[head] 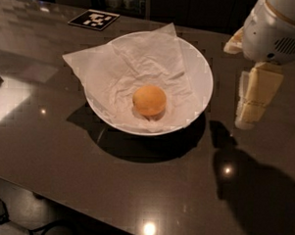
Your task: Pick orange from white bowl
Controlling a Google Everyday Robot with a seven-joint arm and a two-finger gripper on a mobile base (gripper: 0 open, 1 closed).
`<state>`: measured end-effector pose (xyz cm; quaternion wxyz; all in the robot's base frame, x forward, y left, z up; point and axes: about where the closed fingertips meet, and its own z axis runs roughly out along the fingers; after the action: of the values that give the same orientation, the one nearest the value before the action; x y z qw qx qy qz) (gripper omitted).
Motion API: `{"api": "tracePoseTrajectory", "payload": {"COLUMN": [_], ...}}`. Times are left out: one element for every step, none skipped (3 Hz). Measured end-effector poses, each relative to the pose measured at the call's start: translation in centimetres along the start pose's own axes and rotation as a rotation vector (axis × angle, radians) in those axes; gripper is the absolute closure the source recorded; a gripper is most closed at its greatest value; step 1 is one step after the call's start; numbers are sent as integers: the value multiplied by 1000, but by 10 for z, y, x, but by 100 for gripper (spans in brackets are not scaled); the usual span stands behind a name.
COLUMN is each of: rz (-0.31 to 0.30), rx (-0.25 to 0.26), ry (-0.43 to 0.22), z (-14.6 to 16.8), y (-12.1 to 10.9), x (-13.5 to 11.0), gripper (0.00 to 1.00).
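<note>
Starting from the left: dark glossy tabletop (38, 149) w/ a bright light patch near its left edge, and a black-n-white marker tag (94, 19) lying flat at the back. Mid-shot is the white bowl (204, 78), lined w/ crumpled white paper (115, 64) that pokes out past the rim on the left. The orange (149, 100) sits inside on the paper, approx bottom-center, nothing touching it. Over on the right the claw (254, 97) hangs above the tabletop just beside the bowl, apart from it, not over the fruit. Released or clenched? Released tbh. Its shadow (252, 187) falls on the tabletop below.
</note>
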<state>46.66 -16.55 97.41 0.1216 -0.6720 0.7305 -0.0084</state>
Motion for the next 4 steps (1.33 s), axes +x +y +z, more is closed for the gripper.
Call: {"api": "tracePoseTrajectory", "payload": {"rz": [3, -52, -123, -146], "rx": [21, 37, 30, -1], "ry": [-7, -20, -25, -31], "z": [0, 8, 20, 37], "y": [-4, -13, -22, -27], "x": [-2, -37, -82, -112], "gripper": [0, 0, 0, 0]}}
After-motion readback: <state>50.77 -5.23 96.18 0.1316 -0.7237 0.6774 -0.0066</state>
